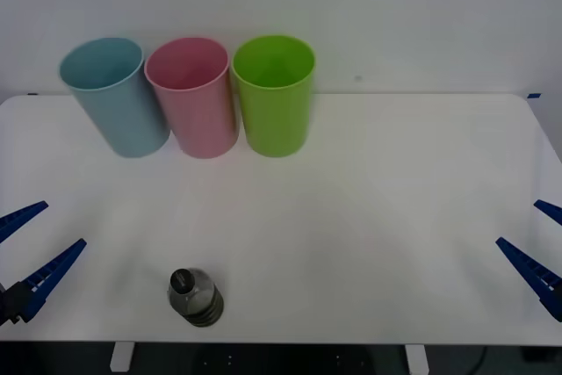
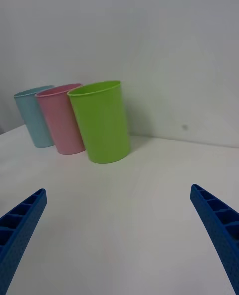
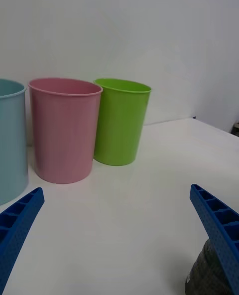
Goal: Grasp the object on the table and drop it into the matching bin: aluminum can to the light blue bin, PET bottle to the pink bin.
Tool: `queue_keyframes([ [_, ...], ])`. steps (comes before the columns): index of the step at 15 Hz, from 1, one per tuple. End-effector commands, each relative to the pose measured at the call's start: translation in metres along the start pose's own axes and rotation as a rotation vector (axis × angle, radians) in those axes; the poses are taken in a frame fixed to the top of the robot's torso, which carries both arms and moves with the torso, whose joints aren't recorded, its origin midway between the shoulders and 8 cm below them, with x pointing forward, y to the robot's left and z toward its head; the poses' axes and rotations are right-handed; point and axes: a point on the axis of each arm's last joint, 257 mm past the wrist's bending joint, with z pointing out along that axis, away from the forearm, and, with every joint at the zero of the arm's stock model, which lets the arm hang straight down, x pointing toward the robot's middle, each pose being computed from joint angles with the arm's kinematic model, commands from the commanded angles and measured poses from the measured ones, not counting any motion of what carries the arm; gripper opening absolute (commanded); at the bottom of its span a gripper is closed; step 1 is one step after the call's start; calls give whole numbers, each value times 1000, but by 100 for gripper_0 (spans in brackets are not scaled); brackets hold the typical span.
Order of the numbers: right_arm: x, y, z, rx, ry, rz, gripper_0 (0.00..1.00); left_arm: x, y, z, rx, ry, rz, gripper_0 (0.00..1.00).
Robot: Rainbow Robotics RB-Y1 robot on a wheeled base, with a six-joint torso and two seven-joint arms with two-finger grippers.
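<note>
near the table (image 1: pixel 351 217) front edge, the pet bottle (image 1: pixel 196 297) stands upright (cap up); both pincers gape wide, empty.

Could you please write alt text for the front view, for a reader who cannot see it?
A small bottle stands near the front edge of a white table, with blue, pink and green bins in a row at the back. The open left gripper and right gripper wait at the sides.
</note>
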Motion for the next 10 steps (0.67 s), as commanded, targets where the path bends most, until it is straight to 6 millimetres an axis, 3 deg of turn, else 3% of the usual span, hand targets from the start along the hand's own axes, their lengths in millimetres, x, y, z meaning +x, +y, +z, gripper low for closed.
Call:
queue_keyframes([
  [1, 0, 0, 0, 0, 0, 0, 100, 0, 0, 0, 0, 0, 0, 100],
  [10, 0, 0, 0, 0, 0, 0, 100, 1, -3, 2, 12, -14, -24, 100],
])
